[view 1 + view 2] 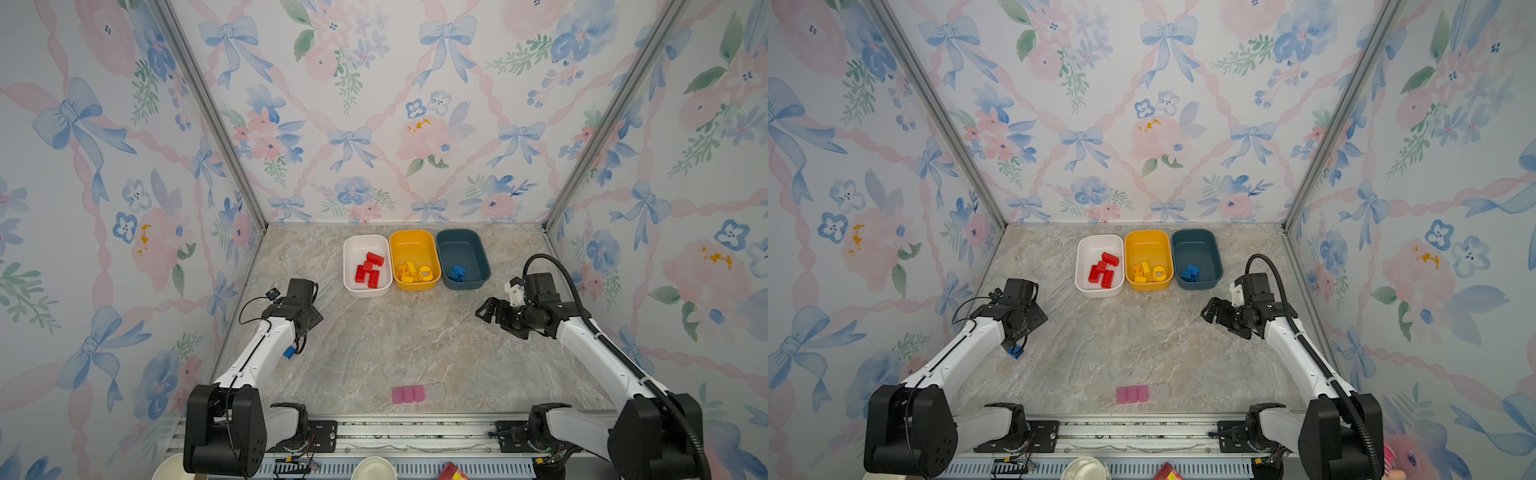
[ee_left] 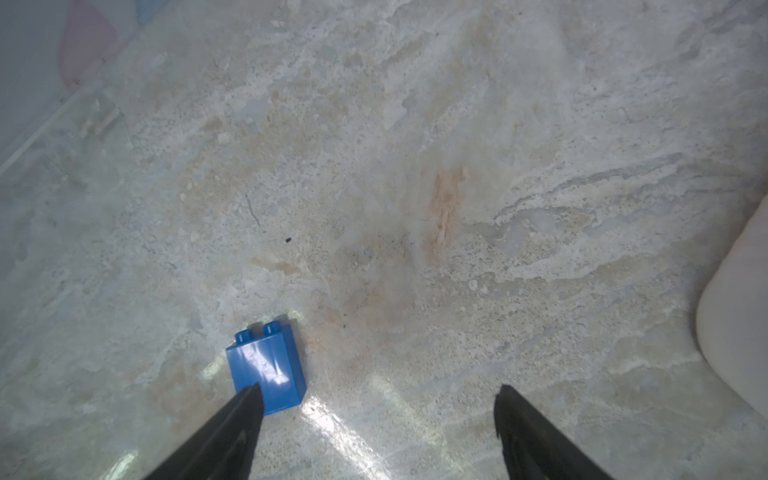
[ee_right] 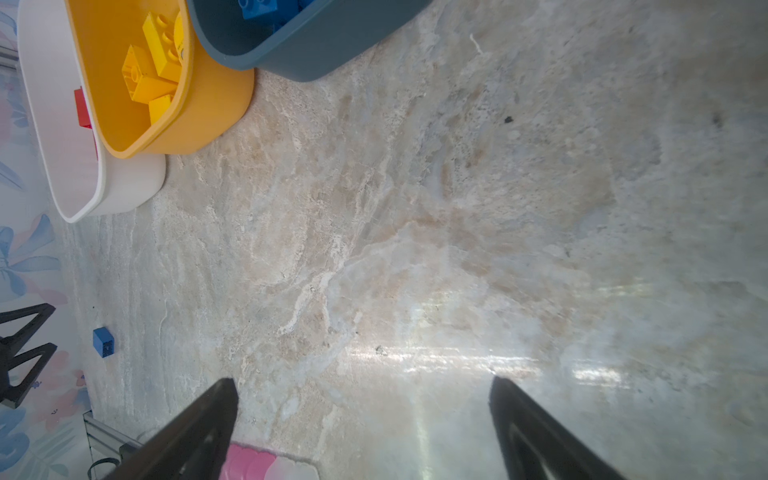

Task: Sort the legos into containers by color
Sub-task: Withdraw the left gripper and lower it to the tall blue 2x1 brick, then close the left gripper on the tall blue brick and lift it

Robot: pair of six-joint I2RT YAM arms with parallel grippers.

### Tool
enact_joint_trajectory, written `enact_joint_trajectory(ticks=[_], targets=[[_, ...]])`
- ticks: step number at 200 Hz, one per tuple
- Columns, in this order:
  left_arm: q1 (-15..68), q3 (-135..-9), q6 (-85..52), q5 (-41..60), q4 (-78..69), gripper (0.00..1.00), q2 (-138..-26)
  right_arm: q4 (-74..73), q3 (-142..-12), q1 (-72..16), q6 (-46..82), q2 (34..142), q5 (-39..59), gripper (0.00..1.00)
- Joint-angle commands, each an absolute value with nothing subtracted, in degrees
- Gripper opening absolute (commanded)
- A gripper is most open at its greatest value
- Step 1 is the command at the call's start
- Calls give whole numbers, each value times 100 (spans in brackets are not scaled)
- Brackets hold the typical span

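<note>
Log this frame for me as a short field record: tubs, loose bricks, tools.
white tub: red bricks
yellow tub: yellow bricks
teal tub: blue bricks
unsorted: loose blue brick on table, off-centre below left tool, not gripped
left tool: open, empty
right tool: open, empty
other: pink block strip near front edge

Colours noted, beige-grey marbled table (image 1: 395,340).
Far edge: white container (image 1: 361,249) with red legos (image 1: 369,272); yellow-orange container (image 1: 411,245) with yellow legos (image 1: 407,272); dark teal container (image 1: 459,245) with blue legos (image 1: 457,272). Near left edge: lone glossy blue lego (image 2: 266,370). Near front edge: pink strip (image 1: 408,394), clear end. Walls (image 1: 374,104): pastel floral wallpaper, blue bows, pink ribbon lattice. Arms (image 1: 582,338): white shells, black joints.
</note>
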State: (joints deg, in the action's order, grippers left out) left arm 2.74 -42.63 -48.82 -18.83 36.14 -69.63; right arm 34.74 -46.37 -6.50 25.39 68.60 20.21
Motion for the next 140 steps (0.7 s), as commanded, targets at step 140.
enact_joint_trajectory(ticks=[140], targets=[[-809, -3401, -4667, -1361, 3133, 79, -7392, 3387, -4975, -712, 2421, 6912, 2039, 97]])
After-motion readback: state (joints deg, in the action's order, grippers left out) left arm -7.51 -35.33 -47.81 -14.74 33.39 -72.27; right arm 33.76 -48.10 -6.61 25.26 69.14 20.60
